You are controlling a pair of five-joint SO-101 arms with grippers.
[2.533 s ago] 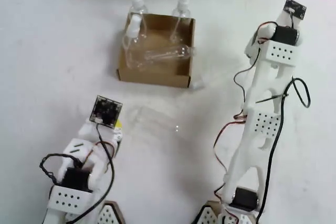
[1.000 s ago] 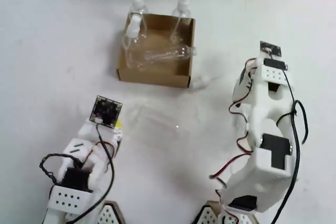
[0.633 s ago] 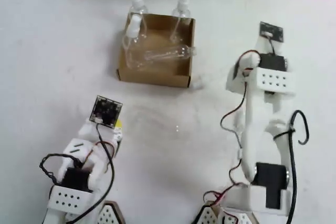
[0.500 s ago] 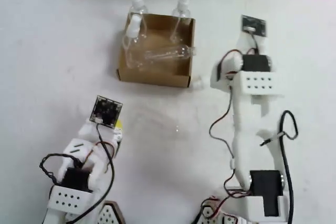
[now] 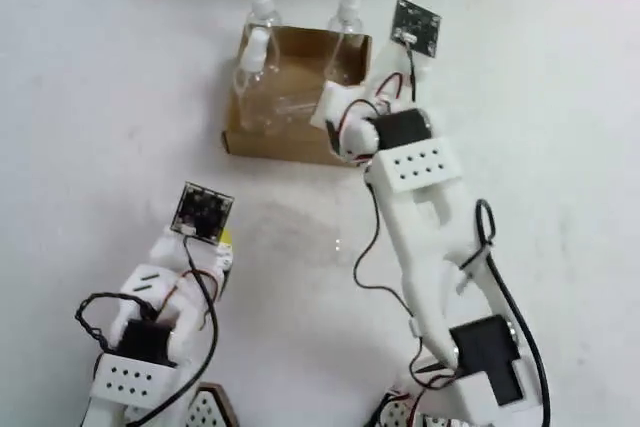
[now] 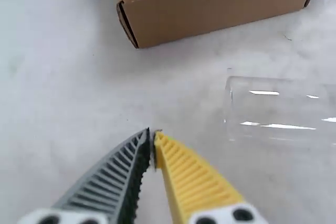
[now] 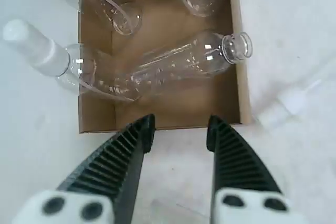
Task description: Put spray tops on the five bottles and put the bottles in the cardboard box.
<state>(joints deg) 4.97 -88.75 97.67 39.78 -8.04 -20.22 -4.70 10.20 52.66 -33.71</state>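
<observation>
**Cardboard box** [image 5: 285, 144]: open-topped, on the desk [image 5: 120, 97]; the reference point for every entry below.

**Contents of the box**
- Topless bottle [image 7: 184, 61]: lies on the floor of the box, open neck at the side wall.
- Capped bottle [image 7: 68, 64]: rests in the opposite corner, its white top hanging out over the wall.
- Second capped bottle [image 5: 262, 12] and third capped bottle [image 5: 347, 12]: appear to lean over the far wall, tops outside it.

**Outside the box**
- Loose spray top [image 7: 286, 103]: on the desk just beside the wall where the open neck lies.
- Fifth bottle [image 6: 278, 111]: topless, on its side on the desk in front of the box, well apart from it.

**Handling (judged)**
- The bottles are clear thin plastic, so light, smooth-walled and likely to roll or flex under a hard squeeze. Grip one across the body near the shoulder.
- The spray top is small and rigid. Pinch it across its collar.

**Right pincer** [image 7: 178, 127]: jaws apart, empty, above the near wall of the box.

**Left pincer** [image 6: 152, 139]: tips together, empty, in front of the box and near the fifth bottle.
</observation>
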